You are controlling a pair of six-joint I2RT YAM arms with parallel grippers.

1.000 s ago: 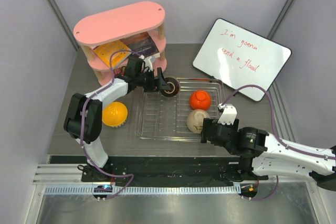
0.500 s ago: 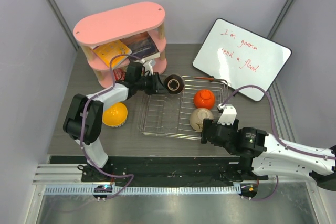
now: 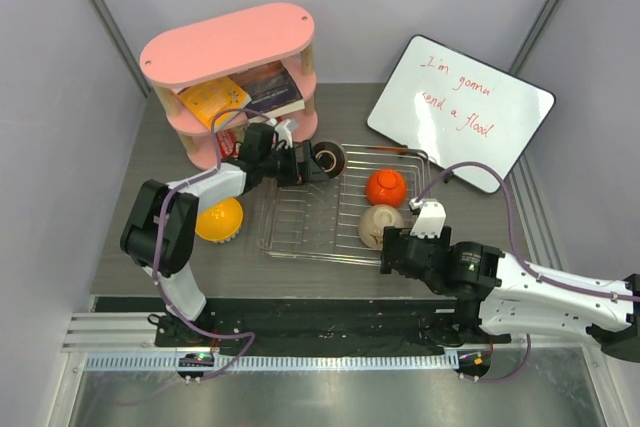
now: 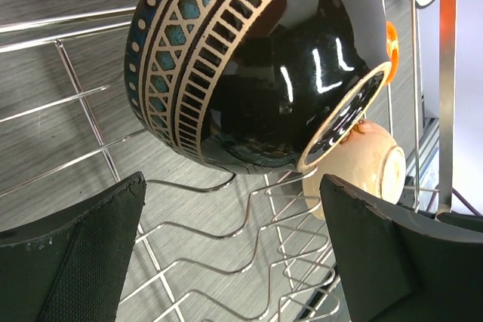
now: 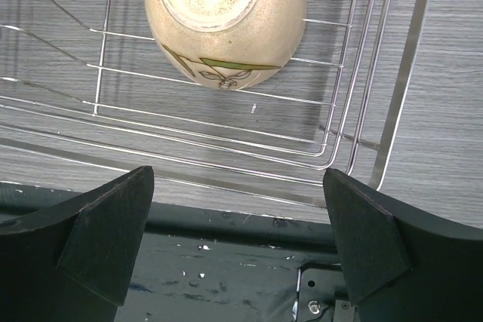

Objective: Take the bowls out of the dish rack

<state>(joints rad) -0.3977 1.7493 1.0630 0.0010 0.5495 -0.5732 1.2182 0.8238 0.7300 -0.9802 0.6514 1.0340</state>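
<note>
Where the wire rack [image 3: 300,227] ripples, glossy black bowl [image 4: 256,73], round cream bowl [image 5: 226,28].

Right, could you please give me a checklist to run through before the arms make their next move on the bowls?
1. The left gripper is open: ok.
2. The dark patterned bowl is clamped: not ok; it sits tilted ahead of the open jaws.
3. The right gripper is open and faces the cream bowl: ok.
4. The orange bowl is clear of both grippers: ok.
5. The dark patterned bowl's rim is free of the dish rack wires: cannot tell.
</note>
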